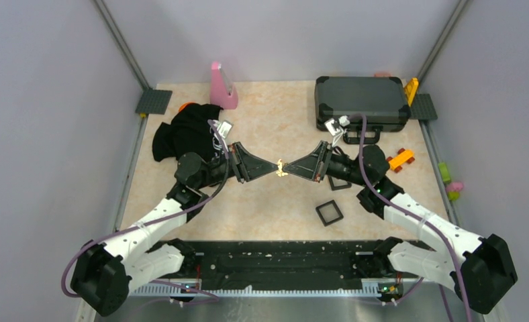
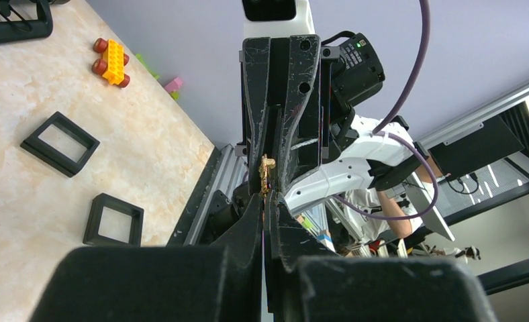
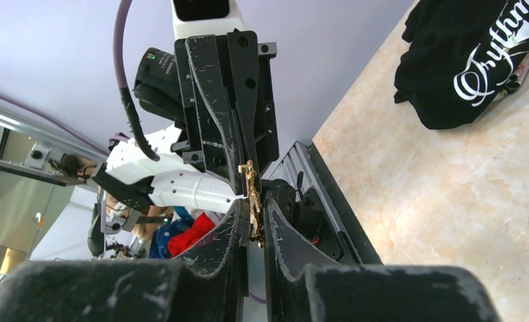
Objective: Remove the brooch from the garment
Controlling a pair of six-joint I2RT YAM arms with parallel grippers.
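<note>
Above the beige bench [image 1: 268, 208], the brooch [image 1: 280, 168] is held well apart from the black T-shirt [image 1: 188, 134], pinched between the closed left claw [image 1: 274, 169] and right claw [image 1: 287, 168], tip to tip. Removal seems done; release by one claw is called for next.

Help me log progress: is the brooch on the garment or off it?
Off. The brooch sits pinched between the left end effector and right end effector, apart from the garment crumpled at the far left.

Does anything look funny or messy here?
The shirt lies crumpled in a heap, far left. Odder: the tiny gold brooch hangs in mid-air, pinched tip to tip between the left tool and right tool.
</note>
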